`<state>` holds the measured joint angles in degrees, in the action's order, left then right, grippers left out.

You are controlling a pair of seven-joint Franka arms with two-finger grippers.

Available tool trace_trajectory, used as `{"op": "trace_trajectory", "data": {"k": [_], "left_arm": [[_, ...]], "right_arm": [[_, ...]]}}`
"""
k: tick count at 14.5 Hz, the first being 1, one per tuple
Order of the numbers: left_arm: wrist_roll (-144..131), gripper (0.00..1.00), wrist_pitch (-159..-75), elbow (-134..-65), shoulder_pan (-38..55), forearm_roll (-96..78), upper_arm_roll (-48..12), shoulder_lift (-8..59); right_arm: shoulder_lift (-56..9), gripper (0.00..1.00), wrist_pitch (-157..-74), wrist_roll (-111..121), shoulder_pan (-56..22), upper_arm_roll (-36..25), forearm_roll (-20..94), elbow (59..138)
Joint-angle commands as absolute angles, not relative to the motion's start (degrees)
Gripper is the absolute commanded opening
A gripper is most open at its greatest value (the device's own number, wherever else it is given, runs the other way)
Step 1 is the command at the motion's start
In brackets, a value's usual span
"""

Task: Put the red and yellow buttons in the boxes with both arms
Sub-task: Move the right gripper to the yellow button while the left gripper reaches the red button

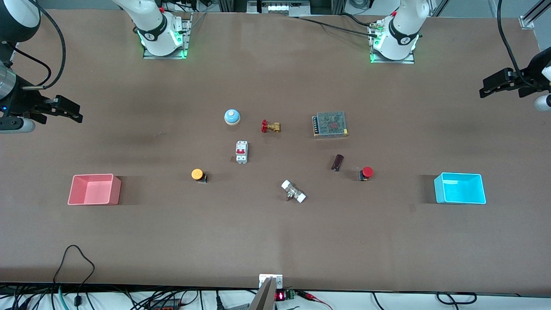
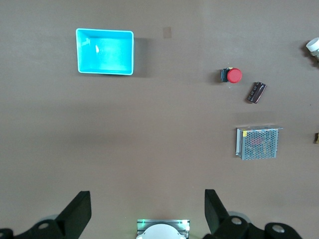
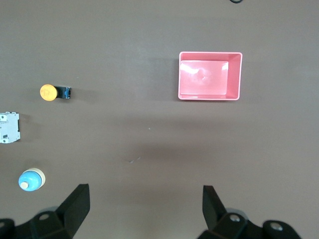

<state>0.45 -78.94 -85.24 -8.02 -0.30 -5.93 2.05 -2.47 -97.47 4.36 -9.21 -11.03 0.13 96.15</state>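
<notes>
The yellow button (image 1: 197, 174) lies on the table between the pink-red box (image 1: 115, 191) and the table's middle. The red button (image 1: 366, 172) lies toward the cyan box (image 1: 438, 191). My right gripper (image 1: 74, 111) hangs open and empty high over the right arm's end of the table. Its wrist view shows the yellow button (image 3: 49, 92), the pink-red box (image 3: 210, 53) and its open gripper (image 3: 144, 188). My left gripper (image 1: 484, 89) hangs open and empty high over the left arm's end. Its wrist view shows the red button (image 2: 233, 75), the cyan box (image 2: 104, 31) and its open gripper (image 2: 147, 194).
Mid-table lie a blue dome bell (image 1: 232, 116), a red-handled brass valve (image 1: 270, 126), a mesh-topped metal box (image 1: 330, 124), a white circuit breaker (image 1: 241, 152), a dark cylinder (image 1: 338, 162) beside the red button, and a white-ended fitting (image 1: 293, 191).
</notes>
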Motion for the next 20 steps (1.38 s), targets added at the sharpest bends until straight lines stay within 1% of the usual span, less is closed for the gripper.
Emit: {"op": "trace_trajectory", "data": {"k": [1, 5, 9, 12, 14, 16, 20], "left_arm": [[1.67, 1.00, -78.22, -83.50, -8.09, 0.18, -6.33, 2.99], [1.67, 1.00, -78.22, -83.50, -8.00, 0.18, -6.42, 2.99], [1.67, 1.00, -78.14, -83.50, -7.91, 0.61, -6.59, 2.99], [1.67, 1.00, -78.05, -83.41, -8.00, 0.79, -6.85, 2.90], [1.67, 1.00, -77.52, -80.35, -8.26, 0.79, -6.42, 2.73], [2.37, 1.00, -76.47, -79.98, -8.44, 0.18, -6.15, 2.55], [0.27, 1.00, -79.27, -79.54, -7.56, -1.76, -6.59, 9.56]], "right_arm": [[-2.46, 1.00, -95.02, 3.87, -9.14, -10.99, 0.00, 94.75], [-2.72, 1.00, -95.01, 3.52, -9.23, -10.90, 0.17, 94.39], [-5.01, 1.00, -96.85, 3.51, -9.05, -10.99, 0.44, 94.39], [-9.56, 1.00, -98.78, 3.52, -9.32, -10.81, 0.44, 94.31], [-11.33, 1.00, -102.11, 3.60, -9.84, -10.64, 1.23, 94.65], [-13.18, 1.00, -101.86, 3.52, -12.12, -10.63, 1.23, 94.75], [-18.09, 1.00, -105.90, 1.42, -17.65, -10.63, 2.80, 94.57]]}}
